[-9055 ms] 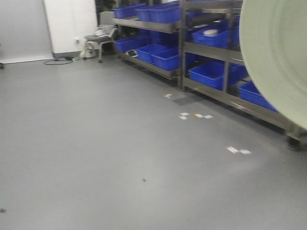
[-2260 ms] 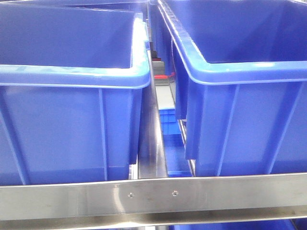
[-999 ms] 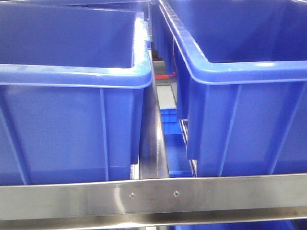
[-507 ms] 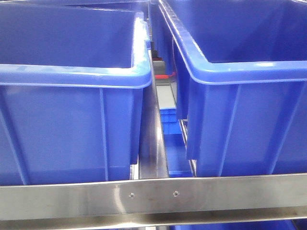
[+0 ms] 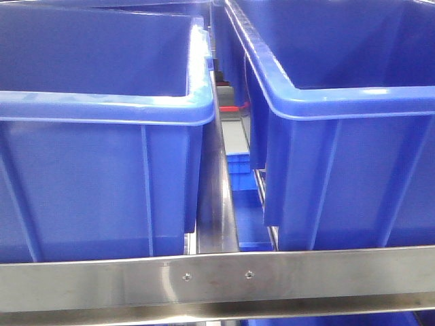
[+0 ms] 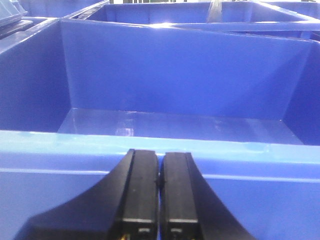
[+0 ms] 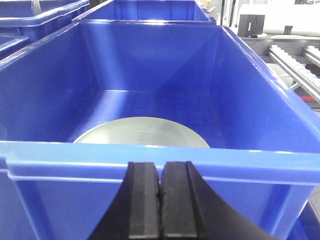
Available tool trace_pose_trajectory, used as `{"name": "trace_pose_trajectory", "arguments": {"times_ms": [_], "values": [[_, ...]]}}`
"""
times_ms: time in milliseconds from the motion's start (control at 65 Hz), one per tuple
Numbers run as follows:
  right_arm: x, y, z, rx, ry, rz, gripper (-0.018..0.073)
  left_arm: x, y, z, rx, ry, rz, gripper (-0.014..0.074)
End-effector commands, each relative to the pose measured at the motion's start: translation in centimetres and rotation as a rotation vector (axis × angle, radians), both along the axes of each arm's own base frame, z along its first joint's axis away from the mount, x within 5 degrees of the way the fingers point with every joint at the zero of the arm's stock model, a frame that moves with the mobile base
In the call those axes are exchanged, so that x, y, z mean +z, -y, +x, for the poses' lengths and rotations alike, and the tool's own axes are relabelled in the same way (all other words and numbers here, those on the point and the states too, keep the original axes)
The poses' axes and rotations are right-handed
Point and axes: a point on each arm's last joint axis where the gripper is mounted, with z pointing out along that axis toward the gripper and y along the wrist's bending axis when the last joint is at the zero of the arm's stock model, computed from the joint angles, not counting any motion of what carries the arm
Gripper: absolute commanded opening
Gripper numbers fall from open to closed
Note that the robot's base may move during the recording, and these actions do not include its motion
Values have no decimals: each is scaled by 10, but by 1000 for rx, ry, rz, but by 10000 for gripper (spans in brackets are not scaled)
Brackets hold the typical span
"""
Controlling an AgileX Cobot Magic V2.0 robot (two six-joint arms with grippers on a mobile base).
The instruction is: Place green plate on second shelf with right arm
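The green plate lies flat on the floor of a blue bin, seen in the right wrist view with its near part hidden behind the bin's front rim. My right gripper is shut and empty, just outside that front rim. My left gripper is shut and empty, in front of the near rim of another blue bin that holds nothing I can see. In the front view no gripper and no plate show.
The front view shows two blue bins side by side, left and right, behind a steel shelf rail. A narrow gap between them shows lower blue bins. More blue bins stand behind in both wrist views.
Long ago the plate was held up at the right of the front view, facing the racks from a distance. Over the last seconds the front view has barely shifted.
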Motion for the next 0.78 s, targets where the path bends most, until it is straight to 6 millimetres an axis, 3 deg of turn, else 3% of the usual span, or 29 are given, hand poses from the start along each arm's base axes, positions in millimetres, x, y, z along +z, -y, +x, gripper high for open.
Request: {"name": "trace_pose_trajectory", "arguments": {"times_ms": [0, 769], "values": [[15, 1, -4, -13, 130, 1, 55, -6, 0, 0, -7, 55, -18, 130], [15, 1, -4, -13, 126, 0, 55, -6, 0, 0, -7, 55, -18, 130]]}}
